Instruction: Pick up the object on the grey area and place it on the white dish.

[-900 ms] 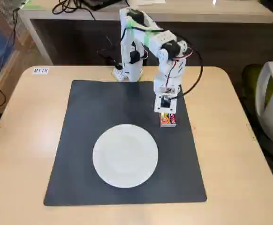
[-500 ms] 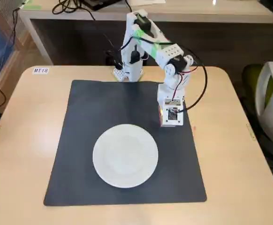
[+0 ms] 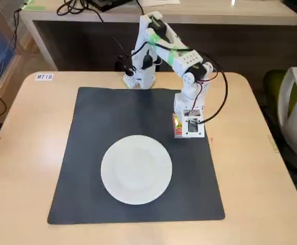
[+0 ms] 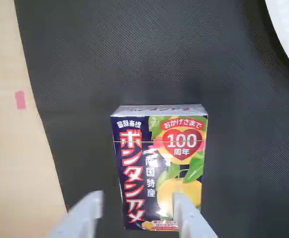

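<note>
The candy packet (image 4: 157, 163) is a small box, dark navy with red and yellow lettering and a citrus picture. It lies on the dark grey mat (image 4: 134, 54) near the mat's right edge in the fixed view (image 3: 177, 125). My gripper (image 4: 137, 198) hangs low right over it with the jaws apart. The left finger (image 4: 87, 213) is beside the box and the right finger (image 4: 186, 213) is over its lower right part. In the fixed view the gripper (image 3: 184, 133) covers most of the packet. The white dish (image 3: 136, 169) sits on the mat (image 3: 102, 122), left of and nearer than the gripper.
The arm's base (image 3: 138, 79) stands at the table's far edge behind the mat. The bare wooden table (image 3: 250, 168) runs to the right of the mat, with a small pink mark (image 4: 20, 99) on it. A chair (image 3: 296, 112) is at the right. The dish's rim (image 4: 288, 29) shows in the wrist view's upper right corner.
</note>
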Robot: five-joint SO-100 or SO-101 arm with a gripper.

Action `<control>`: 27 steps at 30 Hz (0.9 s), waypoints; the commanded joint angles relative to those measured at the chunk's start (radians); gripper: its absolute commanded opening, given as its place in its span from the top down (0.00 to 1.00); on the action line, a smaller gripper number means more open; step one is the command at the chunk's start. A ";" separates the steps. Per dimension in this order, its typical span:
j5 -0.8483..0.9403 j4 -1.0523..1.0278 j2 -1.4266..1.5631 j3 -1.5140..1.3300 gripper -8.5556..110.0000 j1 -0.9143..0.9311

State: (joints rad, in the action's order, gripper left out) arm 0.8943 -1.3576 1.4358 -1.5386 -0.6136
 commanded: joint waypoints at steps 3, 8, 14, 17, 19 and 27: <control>0.002 -0.015 0.031 0.044 0.60 0.012; 0.049 -0.069 0.031 0.044 0.55 0.049; 0.083 -0.110 0.015 0.044 0.51 0.137; 0.095 -0.104 -0.006 0.044 0.51 0.150; 0.098 -0.095 -0.032 0.044 0.51 0.152; 0.107 -0.077 -0.114 0.052 0.53 0.133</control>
State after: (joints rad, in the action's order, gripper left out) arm 0.9956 -1.4343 1.3146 -1.5309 -0.4694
